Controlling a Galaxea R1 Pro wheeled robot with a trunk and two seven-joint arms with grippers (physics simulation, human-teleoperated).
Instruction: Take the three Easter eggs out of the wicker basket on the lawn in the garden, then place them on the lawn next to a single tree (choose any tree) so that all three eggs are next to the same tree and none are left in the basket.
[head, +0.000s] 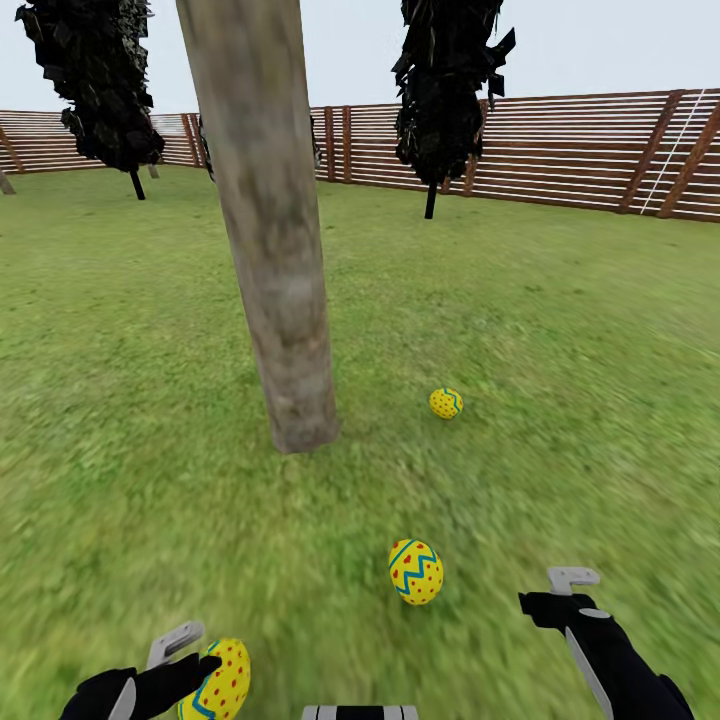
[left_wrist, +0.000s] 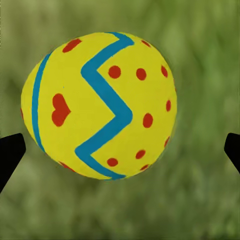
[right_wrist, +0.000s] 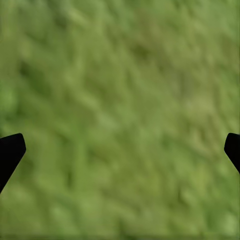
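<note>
Thick, bare, mottled grey-brown tree trunk (head: 268, 230) stands mid-lawn, leaning slightly, base planted in the mottled green grass of the lawn (head: 560, 330). Two small yellow Easter eggs already lie on the grass by it: the far egg (head: 446, 403), yellow with red dots and a blue line, sits just beside the trunk's base on the robot's right; the near egg (head: 415, 571), yellow with a blue zigzag, lies a little farther out, toward the robot. The third egg (head: 222, 682), same yellow with blue zigzag and red dots and a red heart, is at the left claw (head: 180, 665). In the left wrist view this egg (left_wrist: 99, 105) hangs between the two dark fingertips (left_wrist: 10, 152), which stand wide with a visible gap on each side; whether the egg is still held, dropping or already resting on grass, cannot tell. Right claw (head: 560, 590) hovers low over bare grass, fingertips (right_wrist: 11, 152) spread apart, holding nothing. Dark brown horizontal-slat wooden fence (head: 560, 150) and slim dark trees (head: 450, 80) behind. Judgement: task nearly complete; two eggs placed, the third is at the left claw on the tree's near-left side. What remains, if it is not down yet, is to set it on the lawn near the trunk.
</note>
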